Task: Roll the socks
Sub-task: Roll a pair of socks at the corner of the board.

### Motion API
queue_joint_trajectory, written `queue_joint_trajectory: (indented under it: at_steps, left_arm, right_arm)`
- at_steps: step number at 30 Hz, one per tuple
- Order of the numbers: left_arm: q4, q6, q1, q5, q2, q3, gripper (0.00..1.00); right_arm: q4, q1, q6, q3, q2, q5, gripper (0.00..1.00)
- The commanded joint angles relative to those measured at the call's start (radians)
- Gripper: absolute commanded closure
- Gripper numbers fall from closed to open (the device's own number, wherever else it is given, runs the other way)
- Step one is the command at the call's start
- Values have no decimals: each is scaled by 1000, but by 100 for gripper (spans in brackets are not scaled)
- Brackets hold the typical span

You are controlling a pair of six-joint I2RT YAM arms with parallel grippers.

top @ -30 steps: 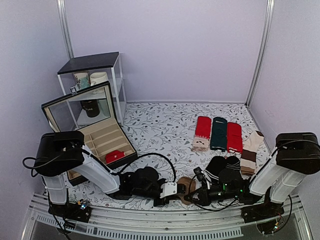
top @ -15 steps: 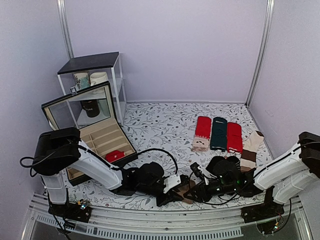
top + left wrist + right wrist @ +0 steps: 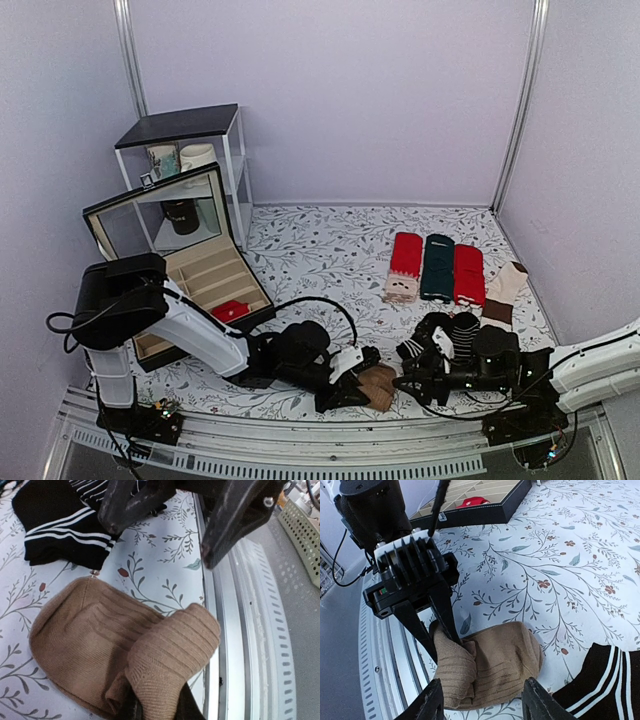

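I have the brown socks [image 3: 495, 660] bunched into a loose, stubby roll at the lower centre of the overhead frame, lying on the flowered tablecloth [image 3: 330, 250] just beside the metal rail [image 3: 250, 645] at the near edge.

The left gripper [image 3: 445, 645] is nearly closed, its fingers pinching the ribbed cuff end of the bundle. In the left wrist view that cuff rises as a fold at lower centre, with the rounded body spreading to its left.

The right gripper [image 3: 405, 381] stands about half open with nothing in it, just right of the roll and not touching it. The black striped socks [image 3: 55, 535] lie close by, at the upper left of the left wrist view.

I judge the rolling itself mostly done, but the bundle is slack and the cuff has not been turned over it, so it would likely spring apart if let go. The next move calls for the right gripper to steady the body while the left stretches the cuff over it. The risk is dragging the roll onto the rail.
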Motion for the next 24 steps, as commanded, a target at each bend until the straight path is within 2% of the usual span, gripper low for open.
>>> queue_joint_trajectory:
  at_steps: [1,9,17,20,23,24]
  left_arm:
    - [-399,-37,-10,42,126,-80,100]
    - [-409,-32,-9,45,133,-71,100]
    - [-418,-29,-9,47,147,-60,100]
    - [-418,-28,-8,47,149,-59,100]
    - [-418,-18,-8,43,145,-58,100]
    - [-417,-12,-10,29,140,-58,100]
  right_arm:
    - [93,71,21,-7,93,70,45]
    - [82,238,86,91,280,215,43]
    - [50,253,115,149,398,206,45]
    - [48,252,146,139,416,198,60]
    - [43,252,188,118,416,199,87]
    - [39,253,201,107,414,208,94]
